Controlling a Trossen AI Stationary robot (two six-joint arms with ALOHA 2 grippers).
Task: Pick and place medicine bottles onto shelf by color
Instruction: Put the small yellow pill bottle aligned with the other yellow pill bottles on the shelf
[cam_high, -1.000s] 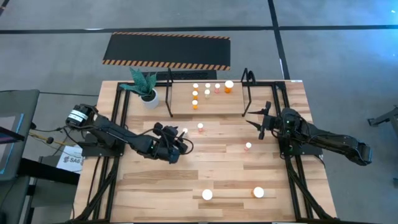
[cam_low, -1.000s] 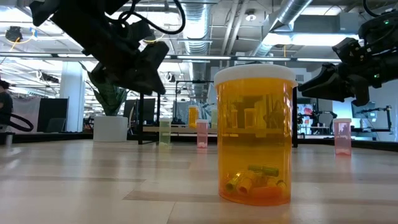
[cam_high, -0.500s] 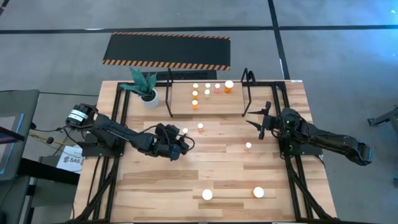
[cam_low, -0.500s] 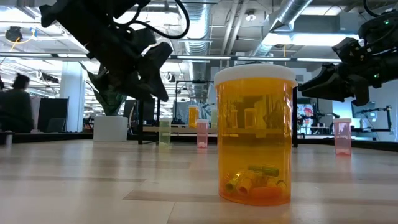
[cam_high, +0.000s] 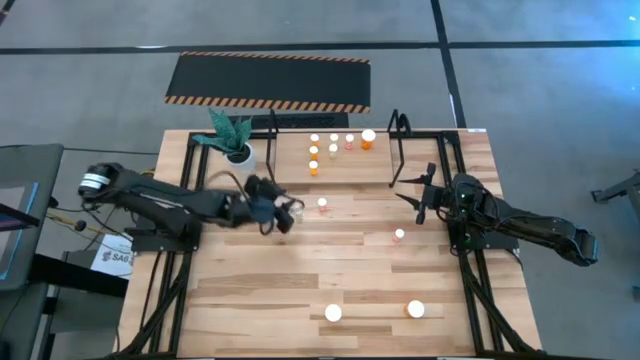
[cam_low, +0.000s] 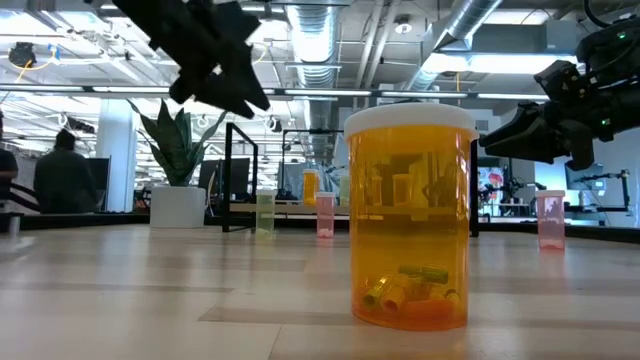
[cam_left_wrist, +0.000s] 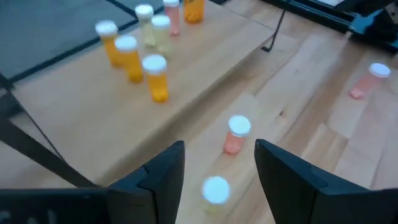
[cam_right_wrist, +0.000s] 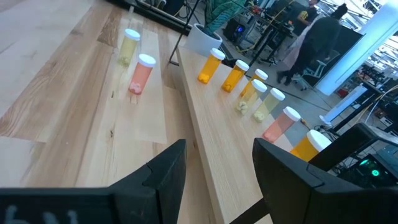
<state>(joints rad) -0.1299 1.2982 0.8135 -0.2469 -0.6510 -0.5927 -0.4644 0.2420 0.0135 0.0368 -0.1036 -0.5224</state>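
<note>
High view: the left gripper (cam_high: 284, 212), jaws parted and empty, is held above a yellowish bottle (cam_high: 296, 211) on the desk (cam_high: 260, 300), just before the shelf (cam_high: 335, 160) bearing seven bottles. The right gripper (cam_high: 410, 190), likewise released, is raised beside the shelf's right end.

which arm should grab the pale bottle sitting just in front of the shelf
Left. The left gripper hangs open almost over that pale bottle, which shows between its fingers in the left wrist view. The right gripper waits open by the shelf's far end.
</note>
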